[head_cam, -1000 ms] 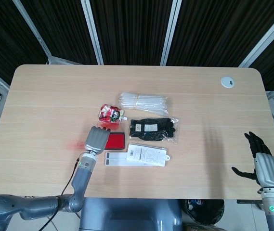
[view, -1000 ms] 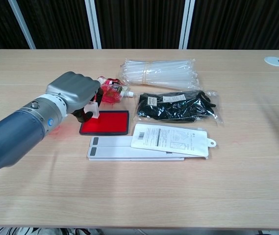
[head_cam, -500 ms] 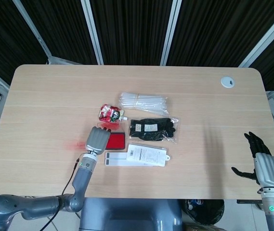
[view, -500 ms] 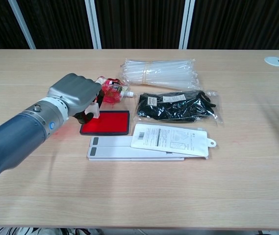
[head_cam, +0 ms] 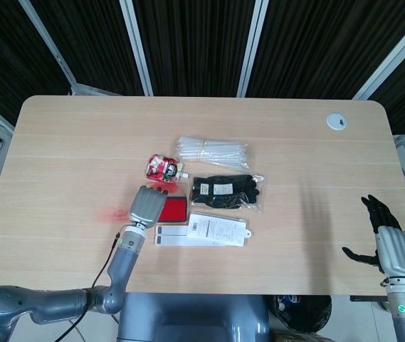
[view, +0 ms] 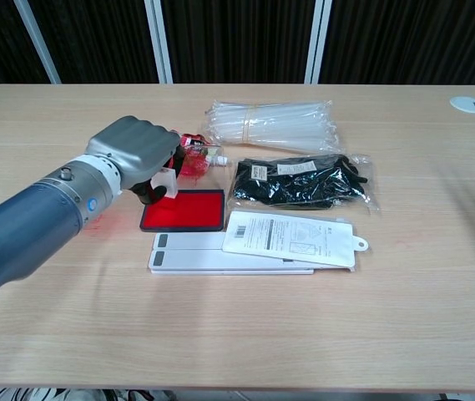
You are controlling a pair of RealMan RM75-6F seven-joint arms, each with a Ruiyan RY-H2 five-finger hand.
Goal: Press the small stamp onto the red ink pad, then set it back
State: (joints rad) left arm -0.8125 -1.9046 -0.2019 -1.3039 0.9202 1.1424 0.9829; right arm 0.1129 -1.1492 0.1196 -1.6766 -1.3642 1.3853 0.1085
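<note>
The stamp [view: 163, 184] is pinched in the left hand [view: 134, 155] fingers, poised just above the pad's [view: 189, 210] left edge; the pad lies below and rightward.

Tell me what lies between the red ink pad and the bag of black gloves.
Only bare table: in the chest view a narrow strip of wood separates the red ink pad from the bag of black gloves.

The ink pad [view: 184, 210] is placed left of the gloves [view: 302, 180], behind the card [view: 291, 238]. The stamp [view: 162, 184] is held over its left edge.
</note>
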